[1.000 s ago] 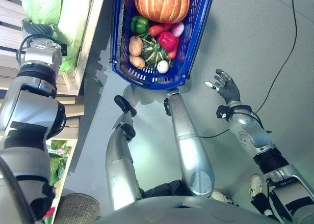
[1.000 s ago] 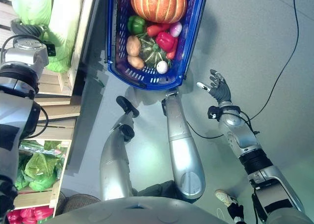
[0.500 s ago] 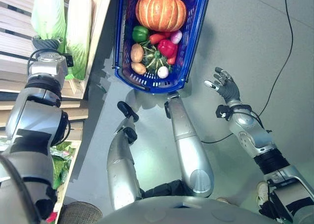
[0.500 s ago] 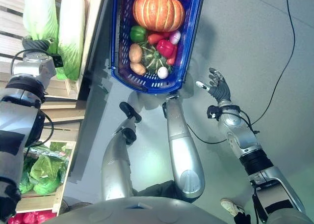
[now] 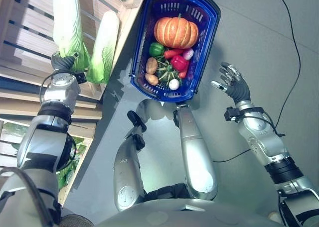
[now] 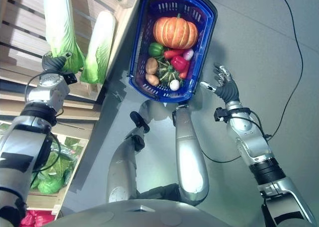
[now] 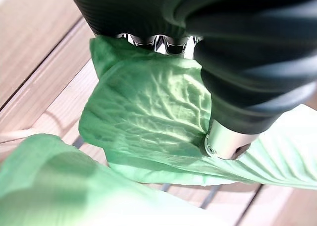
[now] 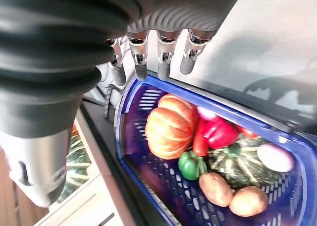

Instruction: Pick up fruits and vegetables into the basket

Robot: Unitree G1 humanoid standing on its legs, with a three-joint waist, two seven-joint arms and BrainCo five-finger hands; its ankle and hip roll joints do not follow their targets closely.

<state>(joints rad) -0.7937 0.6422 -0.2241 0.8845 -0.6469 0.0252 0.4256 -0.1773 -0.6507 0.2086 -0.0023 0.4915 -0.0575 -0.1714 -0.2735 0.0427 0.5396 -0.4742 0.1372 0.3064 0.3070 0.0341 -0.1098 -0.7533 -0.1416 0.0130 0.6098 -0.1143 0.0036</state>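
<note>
A blue basket stands on the grey floor. It holds an orange pumpkin, a green pepper, a red pepper, two potatoes, a striped squash and a small white onion. My left hand is up at the wooden shelf, curled on the leafy end of a long napa cabbage. In the left wrist view its thumb presses into the green leaf. My right hand hangs open in the air just right of the basket, holding nothing.
A second napa cabbage lies beside the held one on the slatted wooden shelf. A lower shelf holds leafy greens and red produce. Grey floor spreads to the right of the basket.
The camera has tilted, so the whole scene has slid down the picture. My left hand stays on the cabbage's leafy end. My right hand stays open beside the basket.
</note>
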